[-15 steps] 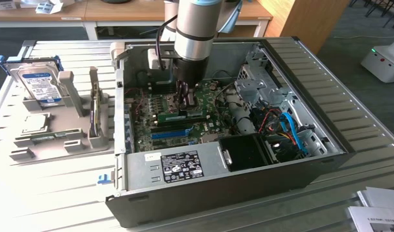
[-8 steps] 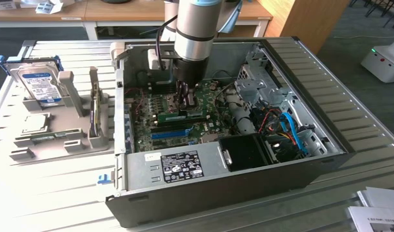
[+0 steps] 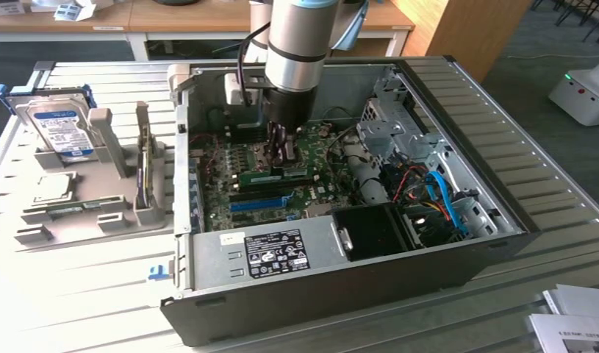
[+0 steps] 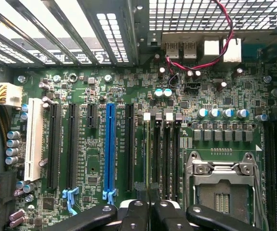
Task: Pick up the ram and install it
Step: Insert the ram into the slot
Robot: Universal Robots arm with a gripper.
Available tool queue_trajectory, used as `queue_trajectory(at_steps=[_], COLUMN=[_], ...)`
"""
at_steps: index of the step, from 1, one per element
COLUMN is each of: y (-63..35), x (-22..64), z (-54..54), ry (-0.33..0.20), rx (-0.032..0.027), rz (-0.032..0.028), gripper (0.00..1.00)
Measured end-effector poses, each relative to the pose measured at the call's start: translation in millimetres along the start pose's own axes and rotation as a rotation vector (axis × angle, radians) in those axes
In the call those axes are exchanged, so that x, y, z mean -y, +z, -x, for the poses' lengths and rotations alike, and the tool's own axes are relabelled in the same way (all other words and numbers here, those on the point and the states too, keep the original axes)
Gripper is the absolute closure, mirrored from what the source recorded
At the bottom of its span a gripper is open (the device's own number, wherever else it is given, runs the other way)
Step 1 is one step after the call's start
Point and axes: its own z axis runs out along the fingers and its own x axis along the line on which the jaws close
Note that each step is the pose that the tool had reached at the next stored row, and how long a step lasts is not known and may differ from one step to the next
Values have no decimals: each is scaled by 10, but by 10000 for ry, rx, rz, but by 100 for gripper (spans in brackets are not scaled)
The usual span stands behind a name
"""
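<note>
1. Installation looks to be the step in hand: the gripper [image 3: 282, 156] is down inside the open computer case [image 3: 279, 294], over the motherboard [image 4: 94, 154].
2. Its fingers are pinched almost together and appear to clamp the top edge of the ram [image 3: 275, 176], which stands on edge directly beneath them.
3. I cannot tell whether the stick is seated in the memory slots [image 4: 164, 154] or just above them.
4. Seating it, I judge, calls for the stick's lower edge lined squarely along one slot and a straight press down.
5. The processor socket [image 4: 220, 185] lies just beside those slots, and the blue expansion slot [image 4: 110, 144] is near on the other side.
6. A red-and-black wire [image 4: 201, 65] loops well back by the ports and seems out of the way.
7. Outside the case, on the exterior view's left, a hard drive [image 3: 56, 125] stands in a grey holder [image 3: 103, 129].
</note>
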Motion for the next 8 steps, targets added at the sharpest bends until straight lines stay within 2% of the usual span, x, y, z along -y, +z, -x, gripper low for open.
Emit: queue_trajectory(at_steps=[8], y=[-1], x=[1], z=[0], ry=[-2], rx=[-1], rz=[1], gripper=[88])
